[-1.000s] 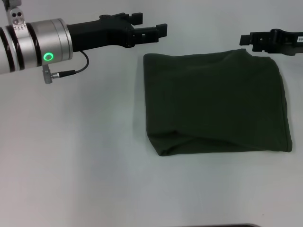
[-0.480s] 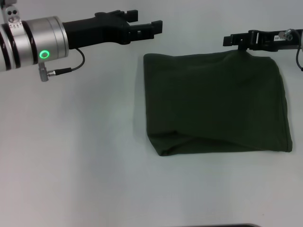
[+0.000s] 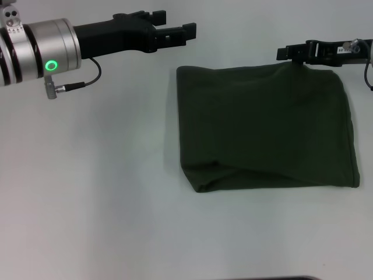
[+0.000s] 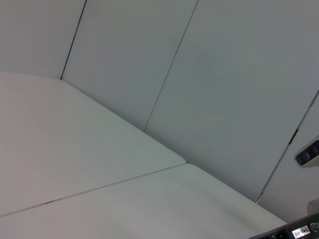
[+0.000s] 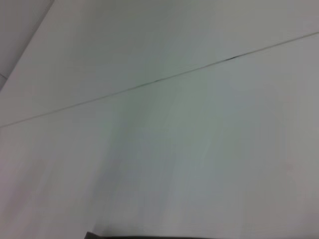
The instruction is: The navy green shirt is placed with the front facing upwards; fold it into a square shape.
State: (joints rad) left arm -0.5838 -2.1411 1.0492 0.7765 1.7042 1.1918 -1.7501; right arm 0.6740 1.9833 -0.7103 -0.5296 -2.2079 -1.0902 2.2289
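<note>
The navy green shirt (image 3: 265, 128) lies folded into a rough square on the white counter (image 3: 93, 192), filling the centre-right of the head view. Its upper edge runs nearly straight from just right of centre toward the right border. The lower edge is less tidy: a soft fold bulges at the lower left corner of the bundle, and a thin seam line runs down its right side. No lettering or collar shows on the upturned face.

The left claw (image 3: 175, 30) reaches in from the upper left of the frame, its black fingers (image 3: 187, 27) parted with a visible gap. It sits above the counter, just beyond the shirt's upper left corner and not touching the cloth. A green ring light glows on the silver wrist behind it.

The right claw (image 3: 285, 53) enters from the upper right, its tip at the shirt's upper edge; its fingers are apart, but whether it touches the fabric I cannot tell.

The wrist views show mostly pale counter surface and wall panels.
</note>
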